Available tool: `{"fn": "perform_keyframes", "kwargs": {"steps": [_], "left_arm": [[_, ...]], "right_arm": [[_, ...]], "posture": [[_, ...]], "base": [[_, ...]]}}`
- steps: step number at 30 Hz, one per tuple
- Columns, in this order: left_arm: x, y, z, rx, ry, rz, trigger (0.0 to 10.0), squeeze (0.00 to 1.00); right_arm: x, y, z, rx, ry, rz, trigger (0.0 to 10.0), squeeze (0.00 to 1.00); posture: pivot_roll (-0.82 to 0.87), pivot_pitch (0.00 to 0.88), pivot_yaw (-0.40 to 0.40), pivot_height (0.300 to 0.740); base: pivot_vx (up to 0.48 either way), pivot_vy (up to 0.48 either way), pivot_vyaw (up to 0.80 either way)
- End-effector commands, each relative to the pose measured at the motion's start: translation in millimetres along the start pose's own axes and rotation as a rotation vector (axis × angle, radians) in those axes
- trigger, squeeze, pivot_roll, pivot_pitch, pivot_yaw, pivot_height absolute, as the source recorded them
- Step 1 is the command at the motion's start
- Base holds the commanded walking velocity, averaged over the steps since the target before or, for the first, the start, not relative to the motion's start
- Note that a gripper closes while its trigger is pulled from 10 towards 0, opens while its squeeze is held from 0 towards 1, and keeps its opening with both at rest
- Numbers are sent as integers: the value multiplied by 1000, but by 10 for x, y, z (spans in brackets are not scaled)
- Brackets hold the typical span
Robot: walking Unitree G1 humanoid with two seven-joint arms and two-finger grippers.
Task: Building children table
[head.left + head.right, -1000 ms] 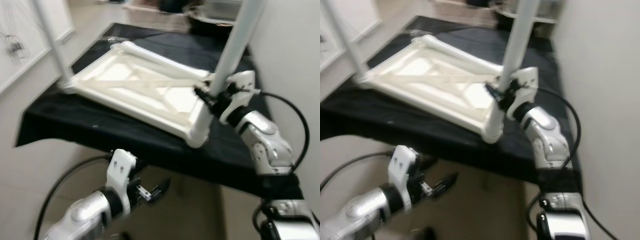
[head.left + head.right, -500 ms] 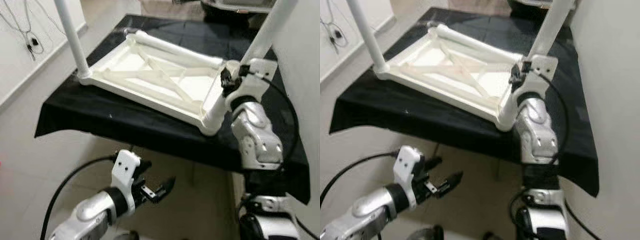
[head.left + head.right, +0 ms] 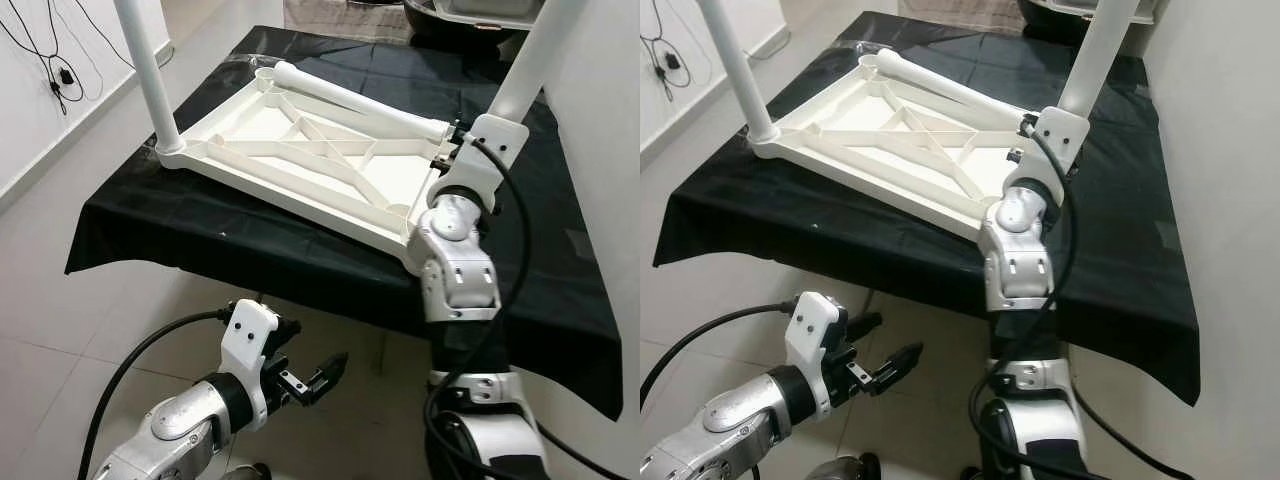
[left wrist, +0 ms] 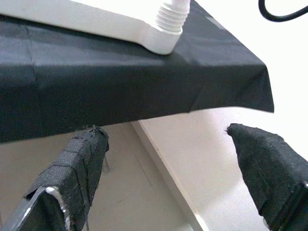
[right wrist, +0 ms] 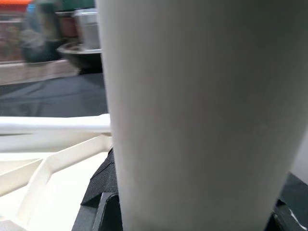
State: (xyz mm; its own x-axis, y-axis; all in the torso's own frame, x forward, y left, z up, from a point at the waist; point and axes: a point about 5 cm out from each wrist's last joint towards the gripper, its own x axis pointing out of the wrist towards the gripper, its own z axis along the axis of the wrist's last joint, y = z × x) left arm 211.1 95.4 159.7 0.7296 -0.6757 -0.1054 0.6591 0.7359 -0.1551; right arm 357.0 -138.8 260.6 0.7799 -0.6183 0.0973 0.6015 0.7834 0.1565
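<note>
**Ana:** One leg stands up already from the upturned tabletop [image 3: 300, 160], which lies on the black cloth of the worktop [image 3: 180, 235]. Going from the left: the left end effector [image 3: 305, 378] hangs low, in front of the near edge of the worktop and under its level. Its two black fingers [image 4: 72, 173] are spread apart and hold nothing.

**Ben:** And what is in front of it?

**Ana:** In the left wrist view I see the near right corner of the tabletop, with its threaded socket [image 4: 172, 14], above the fingers and farther away. So this arm is well apart from the work.

**Ben:** Then further to the right?

**Ana:** First the left leg [image 3: 150, 75] stands upright at the near left corner. A third leg [image 3: 360, 100] lies flat along the far edge, with its long axis from left to right. Then the right leg [image 3: 520, 70] rises at the right side, and it leans a little to the right at the top.

**Ben:** Which arm is nearer to it?

**Ana:** The right one, clearly. The right end effector [image 3: 447, 160] is at the foot of this leg, and the leg [image 5: 192, 115] is very close before the right wrist camera. I think it grips the leg, but I cannot tell; the fingers are hidden. I judge that the next move is to turn or press this leg along its upright axis.
</note>
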Motion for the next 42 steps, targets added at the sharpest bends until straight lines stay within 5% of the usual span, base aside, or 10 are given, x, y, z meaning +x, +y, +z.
{"fn": "perform_keyframes", "kwargs": {"steps": [1,9,16,18,19,26,27,28,37,42], "left_arm": [[7,-15,-37,2,16,-1,10000,0],[12,-16,-52,-1,15,2,10000,0],[68,-16,-71,-6,22,-6,10000,0],[68,-16,-71,-6,22,-6,10000,0],[94,-12,-62,4,20,-2,10000,1000],[270,137,70,73,-23,110,10000,1000],[338,167,140,148,-34,119,10000,314],[394,188,201,195,-46,125,10000,0],[735,251,401,357,-112,152,10000,0],[799,253,375,390,-108,158,10000,0]], "right_arm": [[27,-124,-369,-100,138,-65,10000,0],[-62,58,-216,16,116,-47,10000,0],[-94,41,432,166,-183,139,10000,0],[-94,41,432,166,-183,139,10000,0],[-136,32,525,193,-230,215,10000,0],[-304,90,470,298,-162,606,10000,0],[-355,97,388,290,-122,684,10000,0],[-405,93,329,283,-103,736,10000,0],[-673,49,134,264,-20,968,10000,0],[-742,28,116,262,6,1047,10000,0]], "posture": [[177,175,-60,740],[174,161,-68,740],[166,138,-69,740],[166,138,-69,740],[163,136,-68,740],[150,120,-58,740],[151,116,-58,740],[151,116,-58,740],[139,100,-56,740],[133,94,-55,740]], "base": [[0,0,0],[0,0,0],[0,0,0],[0,0,0],[0,0,0],[0,0,0],[0,0,0],[0,0,0],[0,0,0],[0,0,0]]}}
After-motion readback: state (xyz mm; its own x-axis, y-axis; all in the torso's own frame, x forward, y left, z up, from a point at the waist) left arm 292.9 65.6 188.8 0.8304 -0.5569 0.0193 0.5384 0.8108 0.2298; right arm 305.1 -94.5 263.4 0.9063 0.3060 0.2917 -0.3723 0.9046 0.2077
